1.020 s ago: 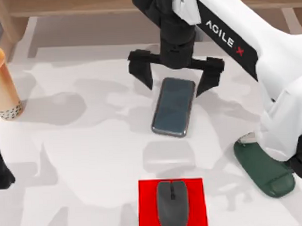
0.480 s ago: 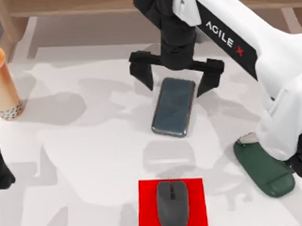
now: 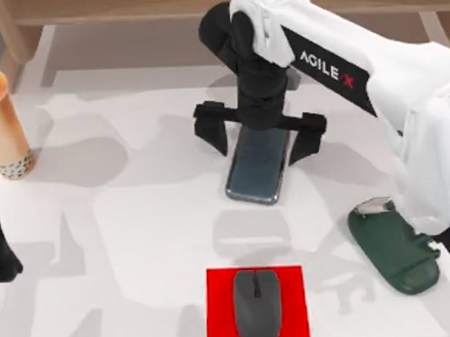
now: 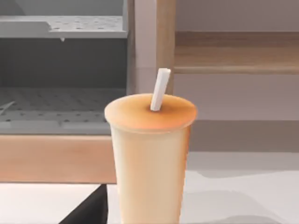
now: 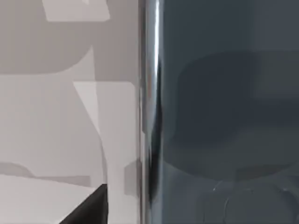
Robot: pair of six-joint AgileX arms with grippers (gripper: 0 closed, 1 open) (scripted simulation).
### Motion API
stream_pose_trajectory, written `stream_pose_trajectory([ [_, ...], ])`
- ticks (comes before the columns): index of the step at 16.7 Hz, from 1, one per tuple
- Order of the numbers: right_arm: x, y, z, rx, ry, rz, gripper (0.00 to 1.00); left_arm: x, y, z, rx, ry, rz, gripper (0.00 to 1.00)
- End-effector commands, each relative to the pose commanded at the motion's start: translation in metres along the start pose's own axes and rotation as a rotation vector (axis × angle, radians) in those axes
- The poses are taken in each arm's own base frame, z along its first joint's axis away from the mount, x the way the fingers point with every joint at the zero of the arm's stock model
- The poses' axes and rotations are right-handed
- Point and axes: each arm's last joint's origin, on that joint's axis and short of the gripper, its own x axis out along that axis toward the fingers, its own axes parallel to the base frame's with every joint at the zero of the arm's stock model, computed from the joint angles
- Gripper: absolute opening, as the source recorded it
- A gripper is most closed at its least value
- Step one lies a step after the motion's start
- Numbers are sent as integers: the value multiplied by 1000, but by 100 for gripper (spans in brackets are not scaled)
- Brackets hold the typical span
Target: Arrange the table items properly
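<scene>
The grey-blue phone lies flat in the middle of the table, and its dark screen is very close in the right wrist view. My right gripper is open over its far end, one finger on each long side, not touching it. The dark grey mouse rests on the red rectangle at the front edge. At the far left stands the orange-tan cup, with a white straw. My left arm is parked in front of the cup, with one finger off to the side.
The dark green stand lies at the right, under my right arm's elbow. A wooden shelf runs along the back. Bare white tabletop stretches between cup, phone and red rectangle.
My right gripper has come down and slightly nearer over the phone, so its wrist now covers the phone's far end. Phone, mouse, cup and left arm have not moved.
</scene>
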Motion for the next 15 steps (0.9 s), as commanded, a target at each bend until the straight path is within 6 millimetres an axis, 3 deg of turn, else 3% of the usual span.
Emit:
stream_pose_trajectory([
  [3,13,-1,-1,0,0,0,100,0,0,0,0,0,0,100],
  [7,14,-1,-1,0,-1,1,100,0,0,0,0,0,0,100],
  [15,14,-1,-1,0,-1,1,40,0,0,0,0,0,0,100],
])
